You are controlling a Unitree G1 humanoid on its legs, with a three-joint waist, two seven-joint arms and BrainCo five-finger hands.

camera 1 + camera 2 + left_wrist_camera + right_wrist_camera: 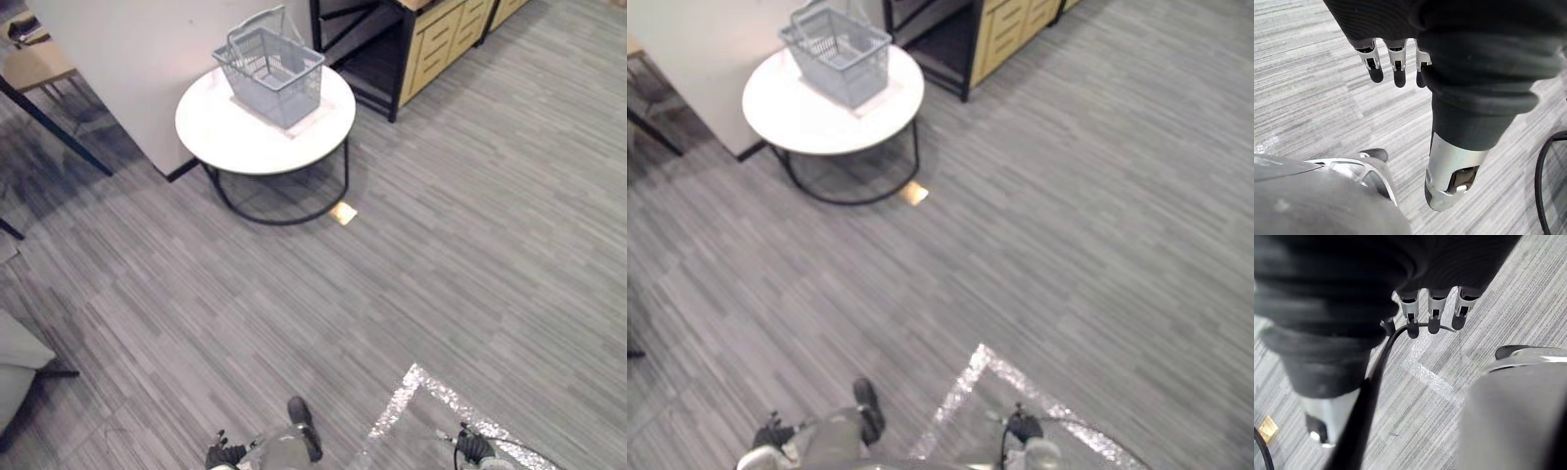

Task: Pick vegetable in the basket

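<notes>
A grey wire basket with its handles raised stands on a round white table far ahead, at the upper left of the eye views. Through its mesh I see nothing inside. Both hands hang low by my sides, far from the table. My left hand points at the grey floor with straight fingers and holds nothing; it also shows as my left hand at the bottom edge. My right hand hangs the same way, fingers straight and empty, over a taped floor mark.
A white partition wall stands behind the table. A black-framed wooden cabinet is at the back right. A small tan tile lies by the table's base. Silver tape marks the floor near me. A grey seat is at the left edge.
</notes>
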